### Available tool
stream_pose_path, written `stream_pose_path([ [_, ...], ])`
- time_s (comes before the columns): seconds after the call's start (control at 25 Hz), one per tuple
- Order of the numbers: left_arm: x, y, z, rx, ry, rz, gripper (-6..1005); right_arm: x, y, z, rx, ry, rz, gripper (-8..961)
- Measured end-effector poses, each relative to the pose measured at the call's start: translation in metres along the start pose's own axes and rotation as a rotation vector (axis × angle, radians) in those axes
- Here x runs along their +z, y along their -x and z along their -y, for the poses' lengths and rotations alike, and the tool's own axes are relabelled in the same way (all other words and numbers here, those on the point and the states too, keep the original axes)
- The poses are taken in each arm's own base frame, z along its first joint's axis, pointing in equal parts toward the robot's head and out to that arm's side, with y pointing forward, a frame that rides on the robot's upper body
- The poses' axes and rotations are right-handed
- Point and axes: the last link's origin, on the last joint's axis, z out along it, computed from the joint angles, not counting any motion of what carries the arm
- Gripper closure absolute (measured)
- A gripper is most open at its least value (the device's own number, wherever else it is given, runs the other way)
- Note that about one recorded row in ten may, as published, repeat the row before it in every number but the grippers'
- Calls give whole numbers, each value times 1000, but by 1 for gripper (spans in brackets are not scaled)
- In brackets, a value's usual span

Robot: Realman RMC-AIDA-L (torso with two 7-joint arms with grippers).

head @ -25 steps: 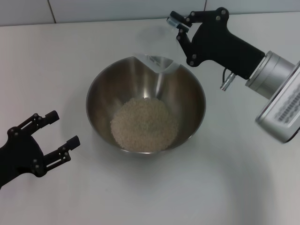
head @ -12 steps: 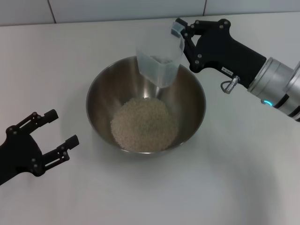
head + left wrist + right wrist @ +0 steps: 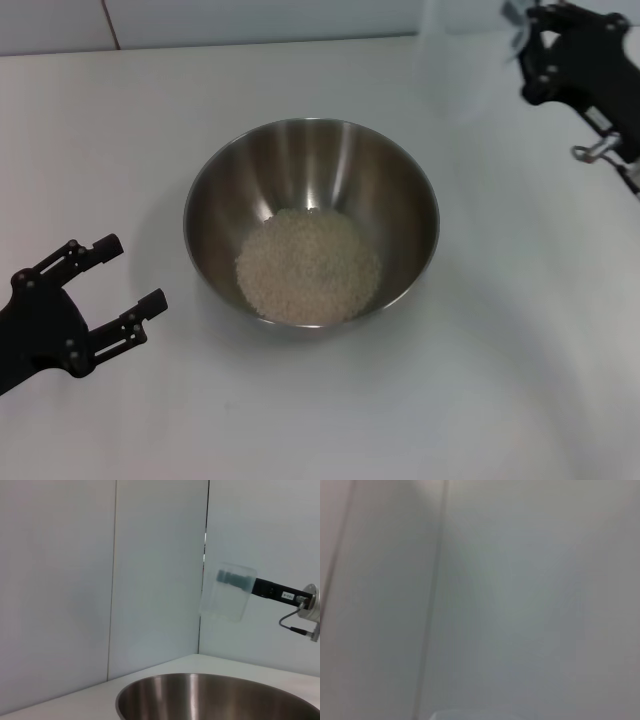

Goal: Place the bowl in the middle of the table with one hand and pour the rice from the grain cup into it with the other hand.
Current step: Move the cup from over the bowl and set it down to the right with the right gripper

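Note:
The steel bowl [image 3: 400, 190] stands in the middle of the white table [image 3: 500, 380]. A pale heap of rice [image 3: 308, 265] lies in its bottom. My right gripper [image 3: 518, 45] is at the far right corner, clear of the bowl and shut on the grain cup [image 3: 462, 55], which looks clear and empty. In the left wrist view the grain cup [image 3: 227, 592] hangs in the air beyond the bowl's rim [image 3: 150, 687], held by the right gripper [image 3: 240, 579]. To the bowl's left, near the front, my left gripper [image 3: 133, 272] is open and holds nothing.
A tiled wall [image 3: 250, 18] runs along the far edge of the table, and the right wrist view shows only that wall, blurred. White table surface surrounds the bowl on every side.
The right gripper has carried the cup away from above the bowl's far rim, to the far right. The left arm, the bowl and the rice have stayed still.

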Motion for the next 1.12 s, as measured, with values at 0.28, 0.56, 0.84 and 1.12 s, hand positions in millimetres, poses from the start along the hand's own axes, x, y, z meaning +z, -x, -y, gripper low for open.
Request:
stream_pose_path([
  [0.28, 0, -1, -1, -2, 8, -9, 189, -32, -6, 18, -21, -126, -30, 939],
  [0.56, 1, -2, -2, -4, 10, -13, 188, -51, -14, 26, -35, -196, -63, 938],
  [0.84, 2, -3, -2, -4, 14, -19, 189, -49, -23, 23, -43, -190, -96, 938],
  [1.12, 3, -3, -2, -6, 17, -23, 189, -47, -43, 17, -53, -185, -185, 939],
])
